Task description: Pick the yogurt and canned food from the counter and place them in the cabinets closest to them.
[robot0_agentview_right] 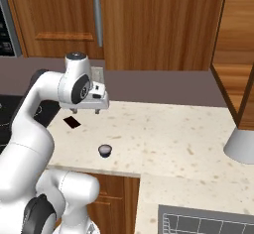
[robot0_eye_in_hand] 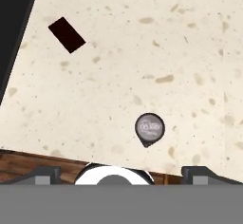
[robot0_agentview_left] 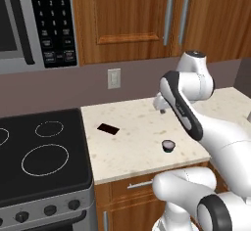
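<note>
Yogurt sits near the front edge of the counter [robot0_agentview_left: 132, 127], a squat dark tub with a dull grey top. In the hand view it lies just ahead of the finger tips, between them but nearer the right one [robot0_eye_in_hand: 150, 128]. The gripper [robot0_agentview_right: 86, 111] hangs well above the worktop, farther back than the tub and a little to its left, with its jaws spread and nothing between them. A flat black rectangle [robot0_agentview_left: 108, 128] lies farther left, towards the stove [robot0_agentview_left: 41, 151]. Wooden cabinets [robot0_agentview_left: 142, 19] hang above, doors closed.
</note>
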